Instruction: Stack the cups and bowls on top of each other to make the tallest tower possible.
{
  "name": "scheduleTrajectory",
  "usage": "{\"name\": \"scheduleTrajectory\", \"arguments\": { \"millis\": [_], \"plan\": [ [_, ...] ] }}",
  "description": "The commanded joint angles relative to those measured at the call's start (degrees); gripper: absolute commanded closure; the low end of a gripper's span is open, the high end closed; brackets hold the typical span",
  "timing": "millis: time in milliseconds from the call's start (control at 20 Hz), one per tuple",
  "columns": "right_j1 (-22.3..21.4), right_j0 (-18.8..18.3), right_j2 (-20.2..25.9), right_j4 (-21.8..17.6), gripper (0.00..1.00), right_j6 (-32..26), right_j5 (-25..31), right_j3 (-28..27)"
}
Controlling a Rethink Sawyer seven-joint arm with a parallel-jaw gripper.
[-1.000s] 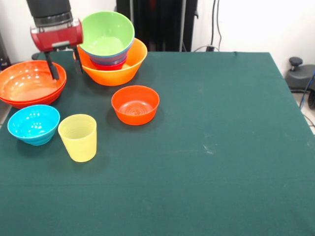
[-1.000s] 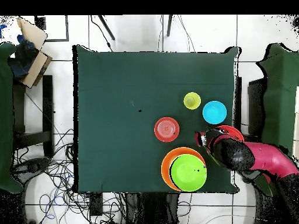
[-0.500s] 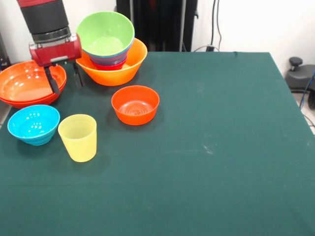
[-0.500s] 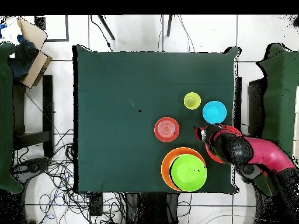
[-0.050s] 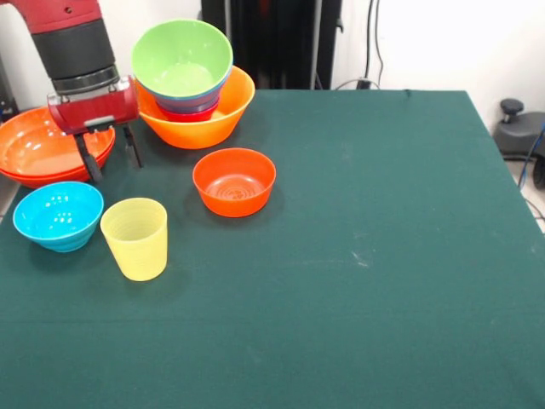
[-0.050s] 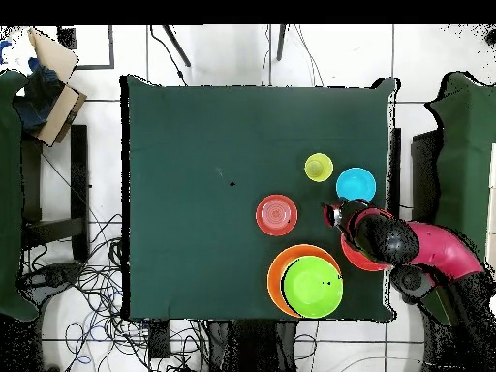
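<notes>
The tower is a light-orange bowl [image 5: 197, 122] [image 6: 275, 275] with a red and a blue bowl nested in it and a lime green bowl [image 5: 181, 58] [image 6: 312, 287] on top, at the far left. A wide red-orange bowl [image 5: 38, 152] [image 6: 353, 258] sits left of it. My gripper [image 5: 111, 160] [image 6: 335, 215] is open and low, one finger at that bowl's right rim, the other over the cloth. A small red-orange bowl [image 5: 234, 181] [image 6: 277, 214], a cyan bowl [image 5: 58, 215] [image 6: 356, 185] and the pale-yellow cup [image 5: 134, 239] [image 6: 319, 168] stand apart.
The green table cloth [image 5: 383, 256] stretches to the right and front. In the overhead view my arm covers most of the wide red-orange bowl. Cables and a cardboard box [image 6: 53, 92] lie on the floor beside the table.
My gripper has come down and shifted toward the near side along the wide red-orange bowl's right rim. The bowls and the cup have not moved.
</notes>
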Motion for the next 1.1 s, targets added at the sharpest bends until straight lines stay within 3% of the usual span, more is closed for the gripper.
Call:
{"name": "scheduleTrajectory", "arguments": {
  "millis": [50, 500, 800, 1100],
  "plan": [
    [1.46, 3.74, -2.98, -6.29, 0.0, -5.78, 0.0, -4.58],
    [-0.93, -3.24, 3.2, -4.54, 0.0, -5.71, -6.02, 5.06],
    [2.37, -6.18, 4.46, -5.81, 0.0, -7.45, -8.05, 6.62],
    [1.56, -7.76, 4.08, -6.82, 0.0, -7.42, -8.12, 9.06]
  ]
}}
